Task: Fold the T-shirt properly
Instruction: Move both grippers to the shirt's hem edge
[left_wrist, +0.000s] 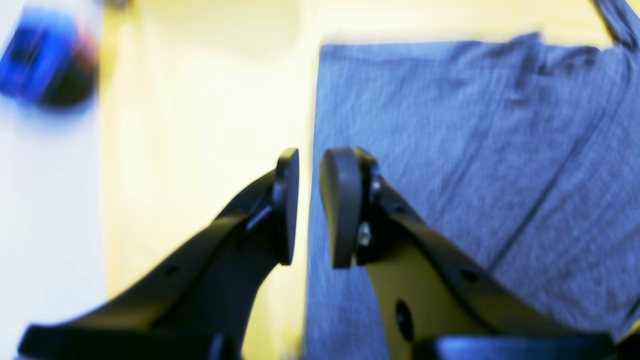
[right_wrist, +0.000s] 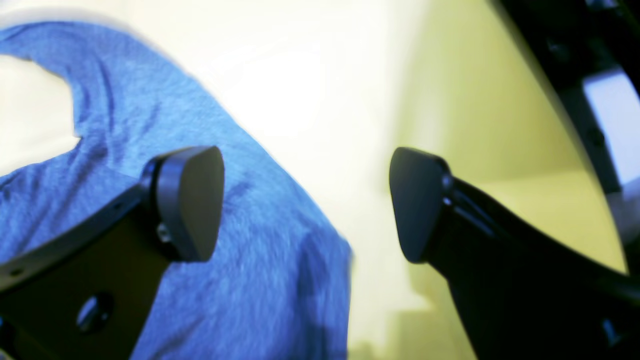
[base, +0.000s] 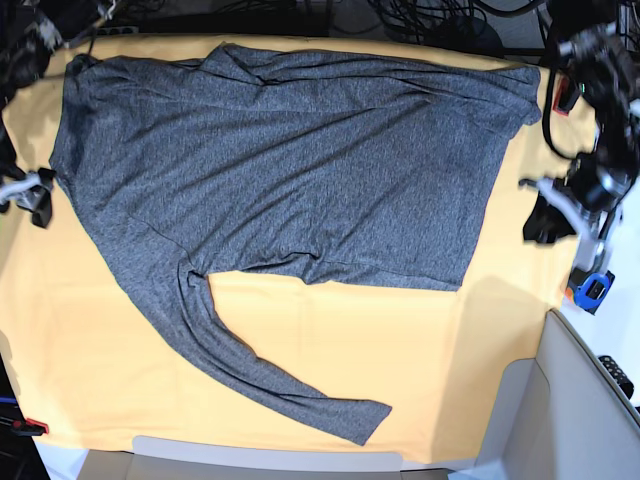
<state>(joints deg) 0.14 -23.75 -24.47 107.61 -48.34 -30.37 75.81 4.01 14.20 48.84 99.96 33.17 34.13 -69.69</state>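
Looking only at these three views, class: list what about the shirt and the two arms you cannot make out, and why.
- T-shirt, base view: its second sleeve is not visible; folds along the top edge may hide it.
- Blue object, left wrist view: too blurred to identify.
- Left gripper, base view: too small and dark to see how the jaws stand.
- Right gripper, base view: partly cut off by the frame's edge.
- Table cloth under the shirt: hidden.
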